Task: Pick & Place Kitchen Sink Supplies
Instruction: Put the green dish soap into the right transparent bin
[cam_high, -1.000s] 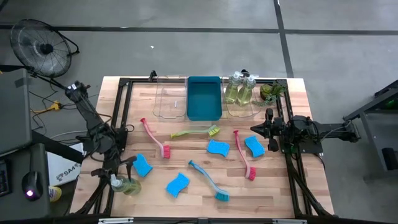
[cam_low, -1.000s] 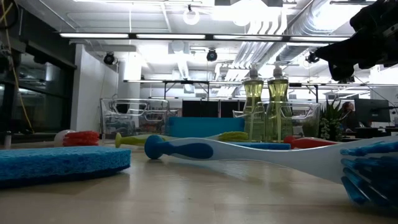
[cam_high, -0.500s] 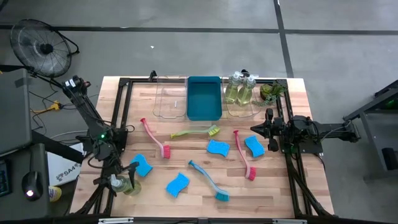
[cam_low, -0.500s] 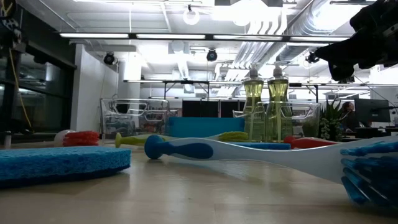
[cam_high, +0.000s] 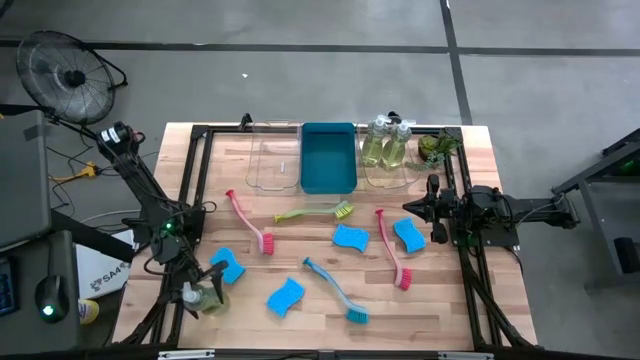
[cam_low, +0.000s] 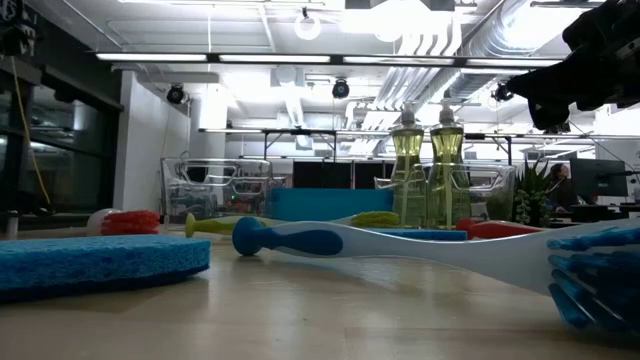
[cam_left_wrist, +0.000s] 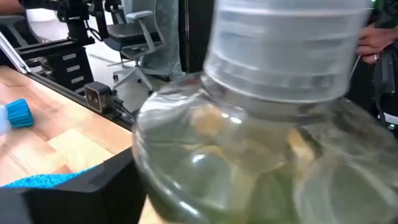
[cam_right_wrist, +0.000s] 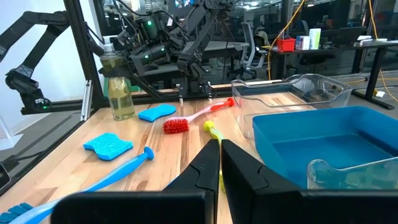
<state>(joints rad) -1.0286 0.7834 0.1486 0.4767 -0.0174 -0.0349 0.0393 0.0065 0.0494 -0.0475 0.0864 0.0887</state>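
Left gripper (cam_high: 203, 291) straddling pump bottle (cam_high: 204, 297)

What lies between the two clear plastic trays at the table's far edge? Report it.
High view: the blue rectangular bin sits between the empty clear tray and the tray holding two pump bottles.

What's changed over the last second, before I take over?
The left gripper has shifted slightly along the near left table edge, closing in around the pump bottle standing there; a firm grip isn't clear yet. The right gripper, shut, the brushes, sponges and far bottles haven't moved.
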